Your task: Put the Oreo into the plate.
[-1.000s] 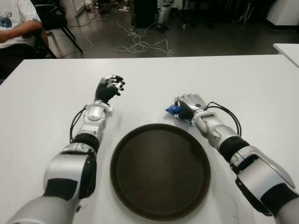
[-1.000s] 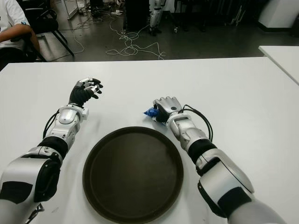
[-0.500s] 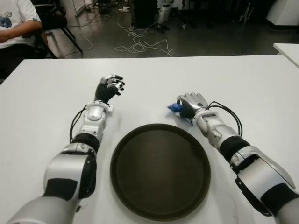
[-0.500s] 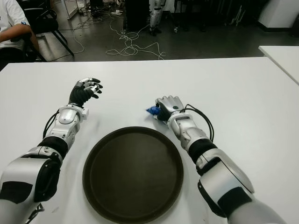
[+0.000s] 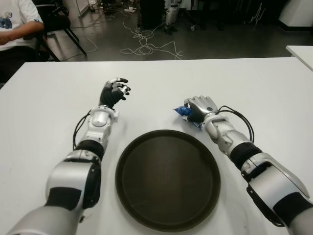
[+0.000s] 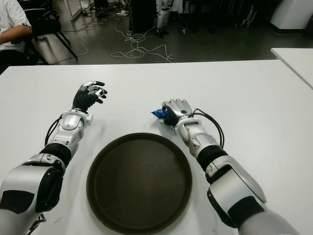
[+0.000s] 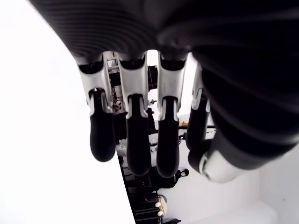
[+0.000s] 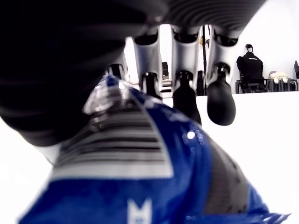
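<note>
The Oreo [image 5: 184,110] is a small blue packet held in my right hand [image 5: 198,108], just beyond the far right rim of the plate [image 5: 167,179]. In the right wrist view the blue wrapper [image 8: 140,177] fills the palm, with the fingers [image 8: 219,100] curled over it. The plate is a dark round tray near the table's front, with nothing on it. My left hand [image 5: 114,91] shows to the far left of the plate, fingers loosely bent and holding nothing [image 7: 135,140].
The white table [image 5: 254,83] spreads wide around the plate. A seated person [image 5: 17,24] is at the far left corner behind the table. Cables [image 5: 146,46] lie on the floor beyond the far edge. Another white table's corner [image 5: 301,51] shows at right.
My right hand has shifted slightly away from the plate's rim with the blue packet lifted in its fingers. The left hand has barely moved.
</note>
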